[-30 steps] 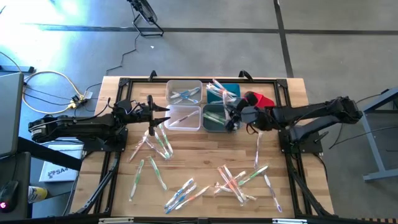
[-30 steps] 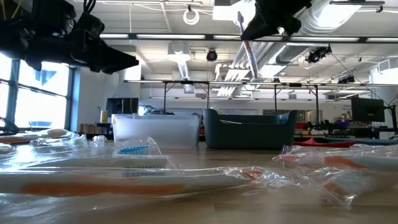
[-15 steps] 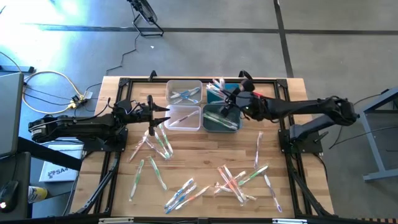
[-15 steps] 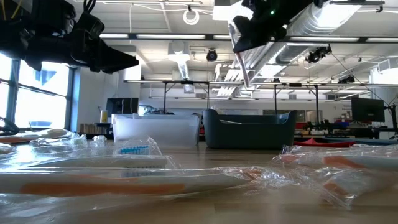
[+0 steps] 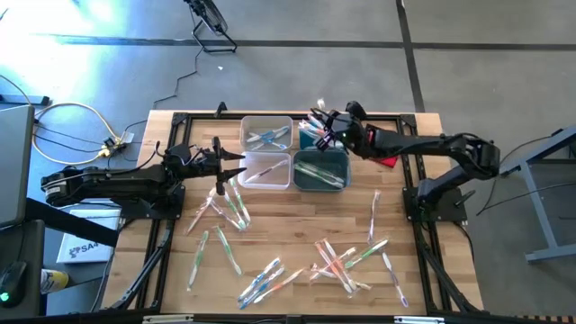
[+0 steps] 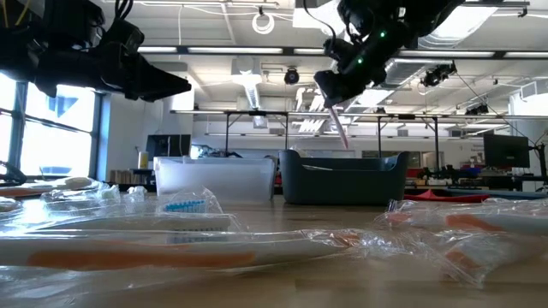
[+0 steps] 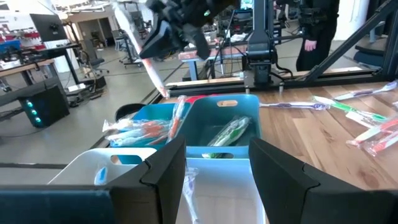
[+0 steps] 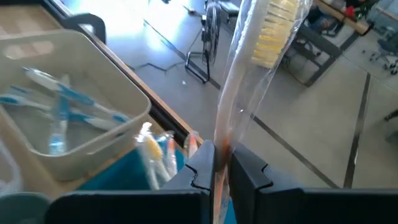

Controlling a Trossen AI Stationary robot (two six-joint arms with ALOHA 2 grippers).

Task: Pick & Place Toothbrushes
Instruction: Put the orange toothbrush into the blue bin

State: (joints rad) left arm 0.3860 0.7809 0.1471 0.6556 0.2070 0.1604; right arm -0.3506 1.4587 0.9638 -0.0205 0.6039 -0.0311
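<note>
Many wrapped toothbrushes lie loose on the wooden table (image 5: 297, 225), in clusters at the near right (image 5: 342, 261) and near left (image 5: 225, 211). More lie in four bins at the far middle. My right gripper (image 5: 326, 126) hangs over the far blue bin (image 5: 335, 135), shut on one toothbrush (image 8: 239, 93) in a clear wrapper with a pinkish handle. My left gripper (image 5: 236, 167) stands open and level at the left side of the near clear bin (image 5: 266, 171), with nothing between its fingers (image 7: 165, 168). My right gripper pinches the wrapped toothbrush by its handle (image 8: 219, 148) between the two fingers. The brush crosses the fingers steeply tilted, its bristle head (image 8: 273, 31) up and its pink lower end (image 6: 341, 133) below the gripper. It is lifted clear above the blue bin.
The far clear bin (image 5: 266, 133) holds blue toothbrushes; the near dark teal bin (image 5: 320, 171) holds green ones. A red cloth-like piece (image 5: 389, 160) lies under my right arm. Black frame rails run along the table's edges. Bare wood shows in the middle.
My right gripper has swung from over the near dark bin toward the table's far edge and slightly left, sinking a little and tipping downward, and now hangs over the far blue bin. The toothbrush has travelled with it, clear of everything, and leans more.
</note>
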